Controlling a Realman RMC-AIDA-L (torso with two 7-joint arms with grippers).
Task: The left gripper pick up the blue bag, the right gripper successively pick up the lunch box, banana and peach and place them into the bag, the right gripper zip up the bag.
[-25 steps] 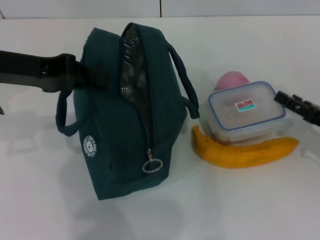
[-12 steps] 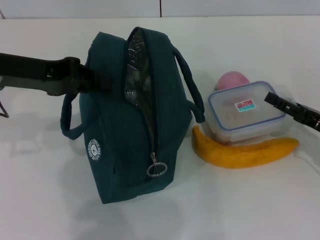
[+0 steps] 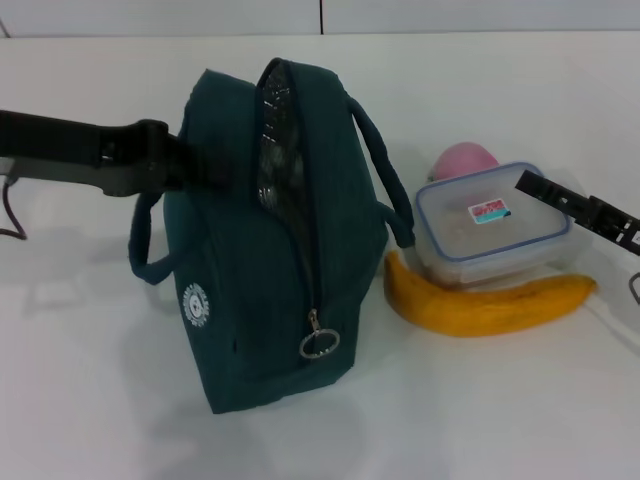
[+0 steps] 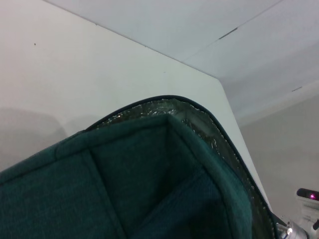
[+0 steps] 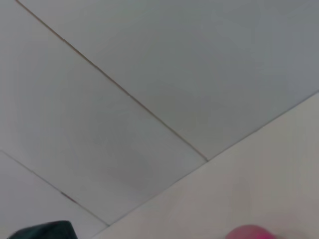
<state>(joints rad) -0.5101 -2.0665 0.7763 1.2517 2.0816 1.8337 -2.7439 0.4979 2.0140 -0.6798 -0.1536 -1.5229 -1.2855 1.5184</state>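
Looking down, head view: the left gripper pressed against the upper side of the bag, which stood on the table, zip partly undone.
Left jaws: buried in the fabric, so I cannot tell their spread; they appeared to hold the bag's side.
Right gripper: over the far edge of the box, nothing held; only one dark finger showed, so its opening cannot be told.
Fruit: the banana lay touching the box's near side, the peach just behind it.
Left wrist view: the bag filled most of the frame's lower half, foil lining along the rim.
Right wrist view: a sliver of peach and a corner of bag.
Risk: the mouth looked narrow, so the box might catch on the rim; a weak pinch could drop the bag.
Count: one bag, one box, one banana, one peach, two grippers.
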